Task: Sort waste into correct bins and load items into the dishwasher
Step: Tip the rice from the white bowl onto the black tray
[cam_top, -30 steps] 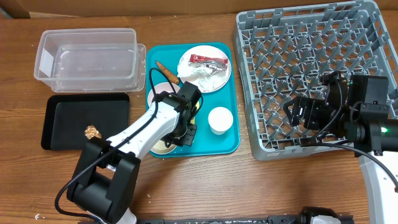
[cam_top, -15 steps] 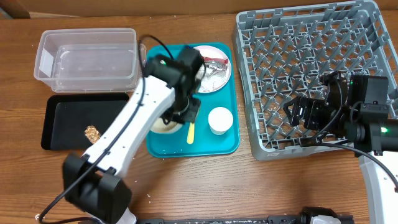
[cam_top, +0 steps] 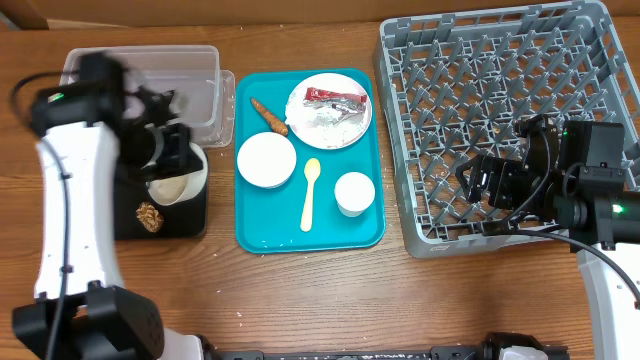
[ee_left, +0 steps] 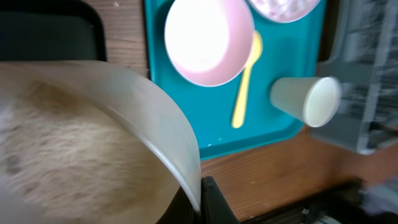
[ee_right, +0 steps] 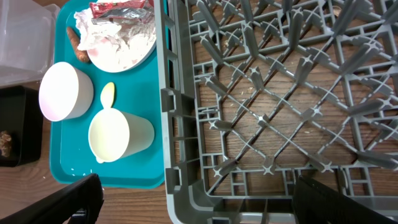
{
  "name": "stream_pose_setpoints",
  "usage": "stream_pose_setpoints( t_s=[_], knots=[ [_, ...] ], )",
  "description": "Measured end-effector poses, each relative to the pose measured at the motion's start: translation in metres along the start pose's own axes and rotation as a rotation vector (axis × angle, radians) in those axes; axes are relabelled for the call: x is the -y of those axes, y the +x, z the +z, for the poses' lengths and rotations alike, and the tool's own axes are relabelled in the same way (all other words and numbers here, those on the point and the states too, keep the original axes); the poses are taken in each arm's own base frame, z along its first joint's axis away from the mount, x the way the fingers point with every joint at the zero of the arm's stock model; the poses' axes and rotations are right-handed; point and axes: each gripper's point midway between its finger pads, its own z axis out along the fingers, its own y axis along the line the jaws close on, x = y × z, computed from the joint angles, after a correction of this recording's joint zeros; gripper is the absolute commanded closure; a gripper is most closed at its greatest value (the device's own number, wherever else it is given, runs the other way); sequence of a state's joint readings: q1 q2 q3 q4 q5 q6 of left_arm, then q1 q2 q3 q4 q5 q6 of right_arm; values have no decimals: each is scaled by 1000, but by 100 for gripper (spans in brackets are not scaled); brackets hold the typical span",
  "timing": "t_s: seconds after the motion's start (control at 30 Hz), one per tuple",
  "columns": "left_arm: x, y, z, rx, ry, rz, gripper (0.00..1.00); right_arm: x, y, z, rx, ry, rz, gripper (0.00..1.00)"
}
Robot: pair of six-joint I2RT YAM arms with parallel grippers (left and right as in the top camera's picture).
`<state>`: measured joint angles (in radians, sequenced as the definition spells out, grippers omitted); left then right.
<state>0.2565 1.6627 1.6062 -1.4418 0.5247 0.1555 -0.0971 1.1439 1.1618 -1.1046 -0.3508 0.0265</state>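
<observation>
Not much is sorted yet. Left of the teal tray [cam_top: 340, 232], the black tray [cam_top: 185, 226] holds only the brown chunk [cam_top: 148, 214]. Beyond it the clear tub [cam_top: 190, 65] looks empty. The dish rack [cam_top: 395, 120], right of the teal tray, carries no dishes. On the teal tray itself, nearest first, lie the spoon [cam_top: 310, 193], the cup [cam_top: 354, 192] and a pink bowl [cam_top: 266, 160]. Farther back are the carrot stick [cam_top: 268, 116] and the plate [cam_top: 350, 128], which carries the crumpled napkins [cam_top: 322, 118] and the red wrapper [cam_top: 335, 96]. All of these are yet to be binned or racked.

The left tool [ee_left: 205, 199] is clamped narrow on the rim of a second bowl [cam_top: 175, 188], tipped above the black tray left of the teal tray. I judge it is dumping leftovers, though the bowl's inside is too blurred to be sure. The right tool [cam_top: 478, 185] hangs over the rack, right of the teal tray, jaws wide and gripping nothing.
</observation>
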Motion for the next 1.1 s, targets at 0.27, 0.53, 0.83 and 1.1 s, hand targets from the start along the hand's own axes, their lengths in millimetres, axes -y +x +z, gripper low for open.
stream_pose_setpoints(
  t_s=[0.27,0.53,0.83,1.1],
  knots=[
    [-23,6,17,153,392,-30,96,0,0,0,1,0,0,0],
    [-47,-4,27,312,596,-78,96,0,0,0,0,1,0,0],
    [-74,-13,41,329,826,-311,96,0,1,0,-4,0,1,0],
    [-64,-17,29,330,966,-449,96,0,1,0,-5,0,2,0]
  ],
)
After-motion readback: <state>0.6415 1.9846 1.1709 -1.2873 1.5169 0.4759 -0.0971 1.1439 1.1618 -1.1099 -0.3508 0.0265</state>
